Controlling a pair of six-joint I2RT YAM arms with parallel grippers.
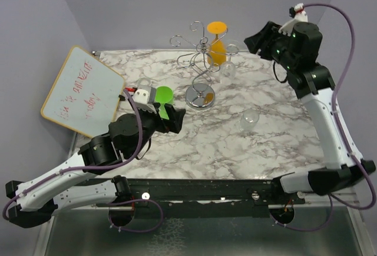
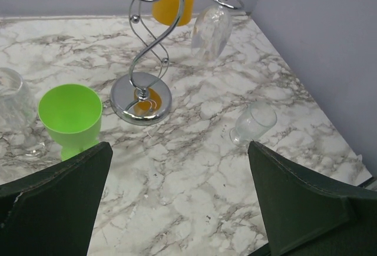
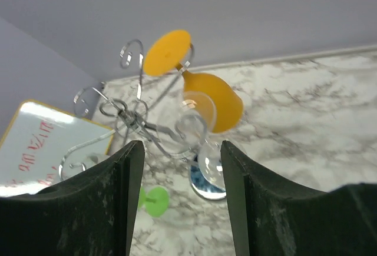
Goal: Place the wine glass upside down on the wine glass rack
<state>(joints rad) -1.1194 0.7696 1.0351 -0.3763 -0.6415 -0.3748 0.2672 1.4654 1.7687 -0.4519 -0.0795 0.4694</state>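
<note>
3 clear glasses show, and one, a wine glass (image 1: 228, 69), hangs bowl-down from a right-hand scroll arm of the wine glass rack (image 1: 200, 62), just beside an orange glass (image 1: 217, 50) hung the same way. It looks seated, but the task isn't done: clear glasses still stand on the table.

The right gripper (image 1: 257, 39) sits right of the rack and clear of it, fingers apart with nothing between them. The left gripper (image 1: 174, 115) waits near-left by a green glass (image 1: 163, 95), fingers spread wide and empty.

A 2nd clear glass (image 1: 250, 118) stands upright on the marble table (image 1: 177, 144), near-right of the rack; the 3rd (image 1: 143, 83) stands far-left.

Such a glass is likely light, rigid, slick and easily chipped. Best hold, I judge, is the stem or a gentle pinch low on the bowl, leaving the foot free to slide between the wires. The rack may rock if bumped.
</note>
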